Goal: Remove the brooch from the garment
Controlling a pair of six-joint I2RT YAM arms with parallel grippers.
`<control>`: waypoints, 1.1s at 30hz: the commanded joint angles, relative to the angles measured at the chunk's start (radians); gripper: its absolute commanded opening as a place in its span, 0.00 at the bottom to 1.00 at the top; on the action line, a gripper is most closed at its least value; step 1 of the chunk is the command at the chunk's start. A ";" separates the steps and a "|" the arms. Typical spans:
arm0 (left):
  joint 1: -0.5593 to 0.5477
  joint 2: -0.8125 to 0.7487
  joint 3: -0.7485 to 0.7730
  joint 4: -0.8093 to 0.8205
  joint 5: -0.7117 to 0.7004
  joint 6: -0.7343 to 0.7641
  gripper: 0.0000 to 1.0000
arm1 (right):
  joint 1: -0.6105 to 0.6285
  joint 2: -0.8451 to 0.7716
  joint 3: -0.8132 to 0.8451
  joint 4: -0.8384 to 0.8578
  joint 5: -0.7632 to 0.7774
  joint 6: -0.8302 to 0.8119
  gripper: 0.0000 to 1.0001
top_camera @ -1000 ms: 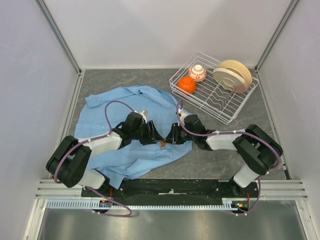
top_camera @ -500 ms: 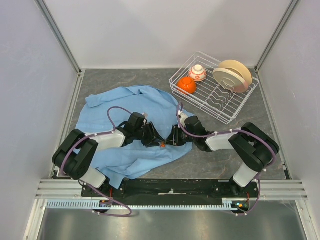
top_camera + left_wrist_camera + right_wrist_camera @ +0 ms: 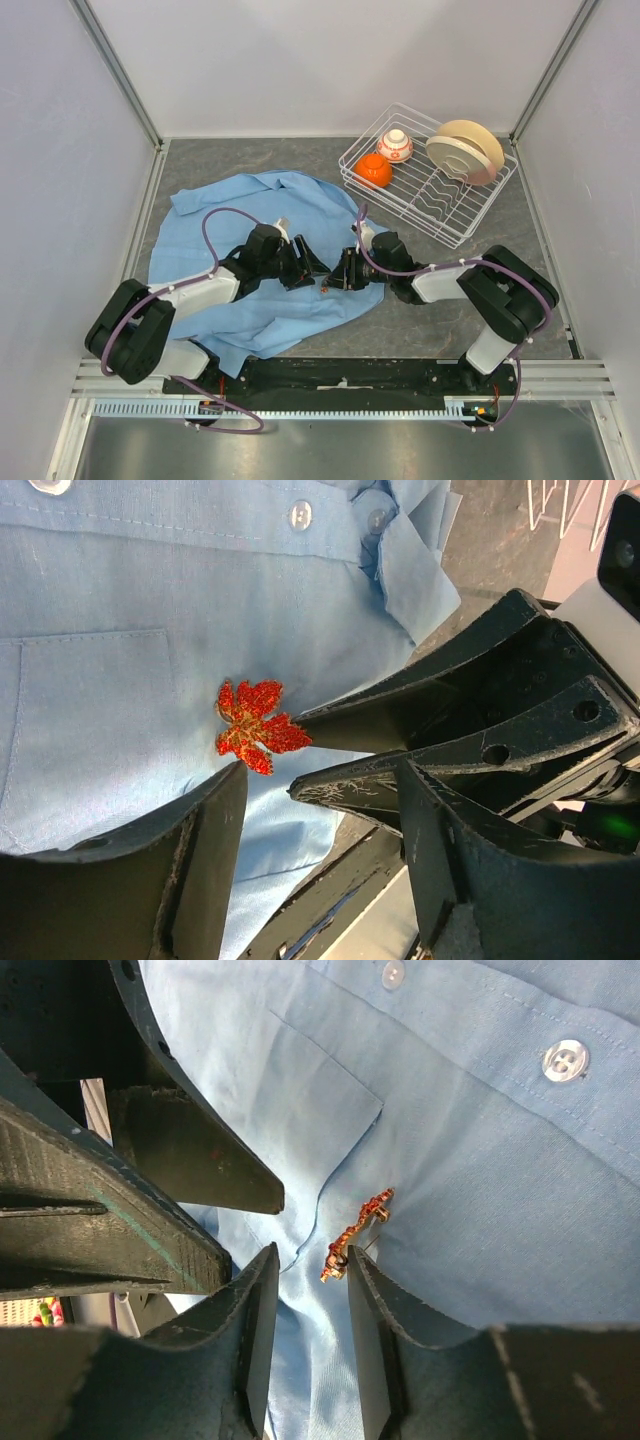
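The light blue garment lies spread on the left half of the table. The tiny orange-red brooch sits near its right hem, beside a chest pocket. My left gripper is open just left of the brooch, low over the cloth. My right gripper is open by a narrow gap, just right of it. In the left wrist view the brooch shows its face just beyond my fingertip. In the right wrist view the brooch stands tilted off the garment against one fingertip.
A white wire dish rack stands at the back right, holding an orange bowl, a white and red bowl and a beige plate. White walls close in the table on three sides.
My left arm has shifted, and its gripper has moved slightly up and back over the shirt. My right gripper has edged a little closer to the brooch. The brooch stays in place.
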 commanded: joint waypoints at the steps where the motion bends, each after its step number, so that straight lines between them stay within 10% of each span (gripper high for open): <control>1: -0.004 0.008 0.027 0.033 -0.012 0.008 0.68 | 0.010 0.009 0.007 0.114 -0.063 0.025 0.43; 9: -0.001 -0.015 -0.054 0.135 -0.020 -0.090 0.55 | 0.013 0.026 0.024 0.172 -0.098 0.049 0.45; 22: 0.030 -0.335 -0.194 0.000 -0.248 -0.095 0.60 | 0.068 0.058 0.088 0.125 -0.045 0.038 0.45; 33: 0.090 -0.331 -0.162 -0.055 -0.146 0.000 0.67 | 0.078 0.092 0.168 -0.041 0.015 -0.049 0.53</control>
